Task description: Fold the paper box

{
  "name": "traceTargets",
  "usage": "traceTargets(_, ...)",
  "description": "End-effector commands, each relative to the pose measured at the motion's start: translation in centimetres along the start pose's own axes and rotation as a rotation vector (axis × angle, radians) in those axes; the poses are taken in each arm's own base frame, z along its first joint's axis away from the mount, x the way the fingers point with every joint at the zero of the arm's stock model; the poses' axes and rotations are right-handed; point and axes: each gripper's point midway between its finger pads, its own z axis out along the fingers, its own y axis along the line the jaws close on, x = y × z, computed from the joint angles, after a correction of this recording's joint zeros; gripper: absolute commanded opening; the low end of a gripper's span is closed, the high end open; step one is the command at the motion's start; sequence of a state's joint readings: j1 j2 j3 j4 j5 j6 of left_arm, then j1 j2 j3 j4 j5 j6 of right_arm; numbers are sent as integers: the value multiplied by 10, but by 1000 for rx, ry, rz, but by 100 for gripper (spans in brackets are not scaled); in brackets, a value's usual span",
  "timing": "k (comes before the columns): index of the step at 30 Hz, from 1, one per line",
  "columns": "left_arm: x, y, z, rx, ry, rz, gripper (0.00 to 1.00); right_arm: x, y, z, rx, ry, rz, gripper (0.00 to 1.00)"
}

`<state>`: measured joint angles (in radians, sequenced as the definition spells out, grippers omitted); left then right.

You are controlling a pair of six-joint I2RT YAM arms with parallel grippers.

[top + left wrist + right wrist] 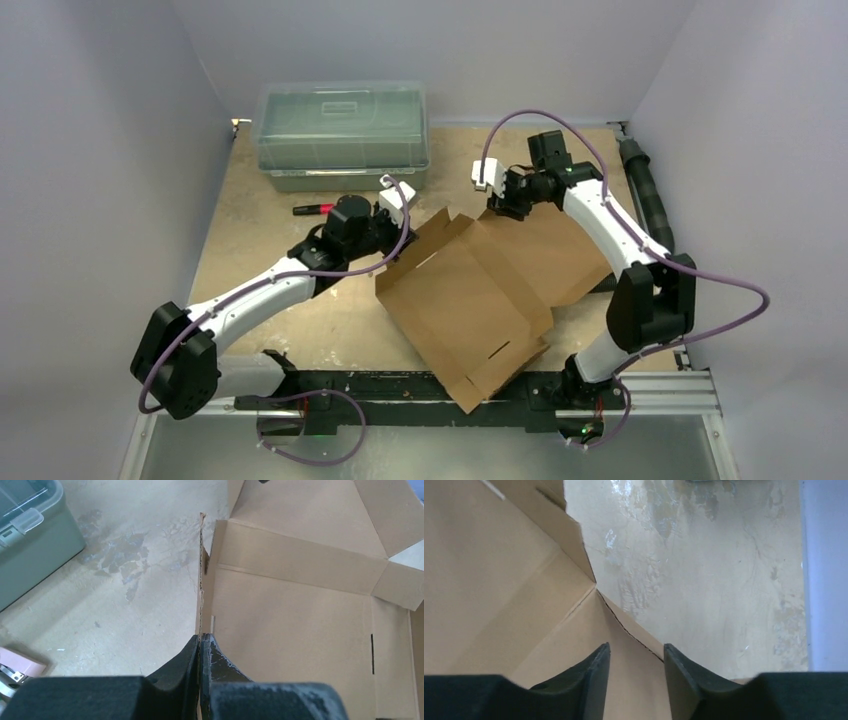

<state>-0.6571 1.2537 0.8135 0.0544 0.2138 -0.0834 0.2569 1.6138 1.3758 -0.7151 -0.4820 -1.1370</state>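
Paper box [470, 300] lies mostly unfolded in the middle of the bench [250, 260], between the two arms, with its near corner overhanging the black rail [330, 385] at the front edge. From above, its far end is partly covered by the right arm, and the wrist views cut it off at their borders, so its full outline shows only in the top view. The left tool [201, 642] is pinched tight on the upright edge of a side flap at the box's left. In the top view that grip is hidden behind the wrist. The right tool [636, 652] hangs over the far right corner with its jaws parted to a moderate gap. A flap edge runs beneath the gap, and whether the fingers touch it cannot be told. A clear greenish bin [340, 135] stands against the back wall, well apart from the box, and a red and black marker [312, 209] lies just in front of it beside the left wrist. A black hose [648, 190] runs along the right wall behind the right arm. Worn bench surface shows between box and bin and to the box's left.
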Motion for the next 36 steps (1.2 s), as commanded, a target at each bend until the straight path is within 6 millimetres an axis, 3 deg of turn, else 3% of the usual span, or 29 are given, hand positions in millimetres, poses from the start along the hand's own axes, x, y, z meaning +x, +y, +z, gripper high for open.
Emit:
traceTargets(1, -17, -7, 7, 28, -68, -53, 0, -32, 5, -29, 91, -112, 143, 51)
traceTargets(6, -10, -3, 16, 9, -48, -81, 0, -43, 29, -48, 79, -239, 264, 69)
traceTargets(11, -7, 12, 27, -74, -41, -150, 0, -38, 46, -81, 87, -409, 404, 90)
traceTargets(15, -12, 30, 31, -141, -54, -134, 0, -23, 56, -86, 143, -386, 465, 99)
traceTargets(22, -25, 70, 47, -204, -31, -103, 0, 23, 63, -98, 174, -426, 706, 99)
traceTargets(27, -19, 74, 60, -204, -22, -139, 0, 43, 49, -112, 269, -445, 799, 99)
traceTargets(36, -12, 78, 72, -198, -8, -138, 0, 63, 45, -113, 281, -490, 966, 99)
